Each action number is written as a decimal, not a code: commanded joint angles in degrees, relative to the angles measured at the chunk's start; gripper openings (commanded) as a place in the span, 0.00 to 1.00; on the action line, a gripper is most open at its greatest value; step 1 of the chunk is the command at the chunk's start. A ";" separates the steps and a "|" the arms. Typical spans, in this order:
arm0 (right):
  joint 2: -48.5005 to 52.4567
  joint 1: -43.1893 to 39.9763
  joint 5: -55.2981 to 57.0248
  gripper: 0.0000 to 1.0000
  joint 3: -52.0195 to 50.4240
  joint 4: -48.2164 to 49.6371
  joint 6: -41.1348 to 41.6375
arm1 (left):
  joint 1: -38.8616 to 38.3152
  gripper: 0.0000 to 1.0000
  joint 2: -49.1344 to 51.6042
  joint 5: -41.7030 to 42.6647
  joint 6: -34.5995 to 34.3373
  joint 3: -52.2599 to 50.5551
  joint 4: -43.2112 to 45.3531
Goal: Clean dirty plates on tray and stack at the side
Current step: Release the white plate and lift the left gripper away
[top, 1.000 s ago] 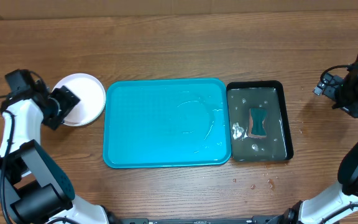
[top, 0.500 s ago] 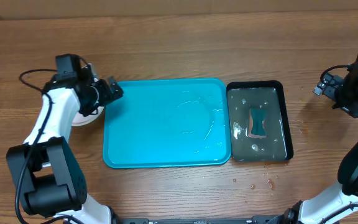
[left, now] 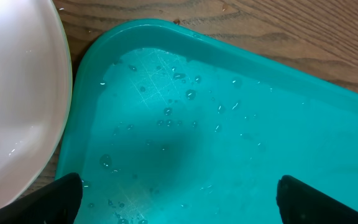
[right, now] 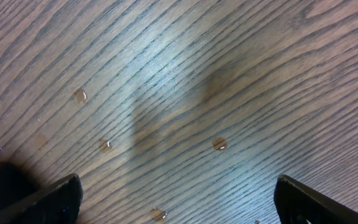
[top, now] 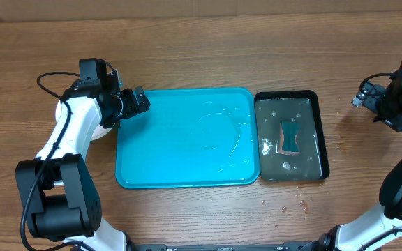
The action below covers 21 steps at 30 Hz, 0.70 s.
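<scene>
My left fingers (left: 61,199) are spread wide and hold nothing, above the far-left corner of the wet turquoise tray (top: 187,164). The white plate (left: 11,93) sits on the counter (top: 187,49) just left of that corner. My right fingers (right: 48,202), also spread, hover over droplets (right: 220,144) at the far right, well apart from the black water tray (top: 285,94).

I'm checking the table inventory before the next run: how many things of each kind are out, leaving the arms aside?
Trays: 2 (turquoise tray, black tray)
Plates: 1 showing (white plate; any under it are hidden)
Sponges: 1 (sponge, in the black tray's water)
Total: 4
</scene>
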 commanded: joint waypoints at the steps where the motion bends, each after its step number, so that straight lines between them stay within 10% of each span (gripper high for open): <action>1: -0.70 -0.04 -0.26 1.00 1.18 0.20 0.17 | 0.00 1.00 -1.01 -0.52 1.27 1.18 0.07; 21: -9.22 3.08 -0.28 1.00 0.76 0.20 0.20 | -0.02 1.00 -1.01 -0.52 1.27 1.18 0.07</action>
